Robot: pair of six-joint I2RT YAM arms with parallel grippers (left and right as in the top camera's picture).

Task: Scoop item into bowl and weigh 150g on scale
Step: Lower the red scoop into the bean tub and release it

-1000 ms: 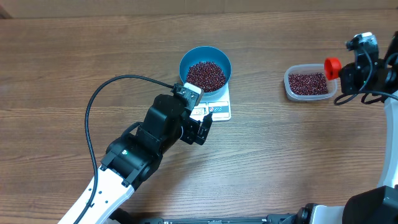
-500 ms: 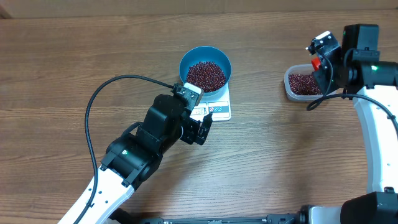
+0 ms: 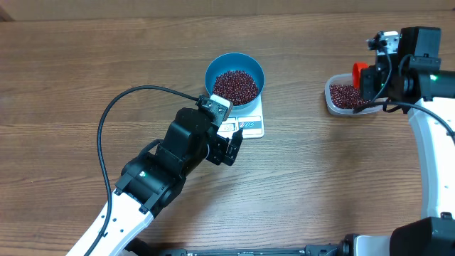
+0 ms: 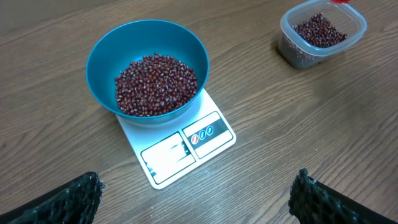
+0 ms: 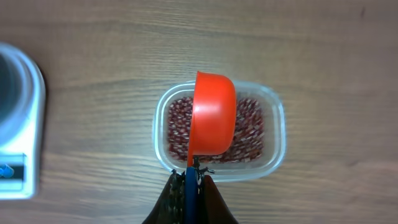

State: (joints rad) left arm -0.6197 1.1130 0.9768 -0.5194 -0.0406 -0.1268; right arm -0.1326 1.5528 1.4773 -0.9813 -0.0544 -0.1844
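Scale (image 4: 186, 146) display unreadable, scoop (image 5: 212, 115) hides some beans (image 5: 249, 134) in tub (image 5: 280, 124), R wrist view crops scale.

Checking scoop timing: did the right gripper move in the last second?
Yes. In the overhead view the right gripper, shut on the red scoop, shifted image-left from the clear tub's right edge to over its beans.

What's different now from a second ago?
The right hand, shut on the scoop, swung it leftward, from the right edge of the tub to above the beans inside. Nothing was picked up or let go. The left hand, bowl and scale stayed put.
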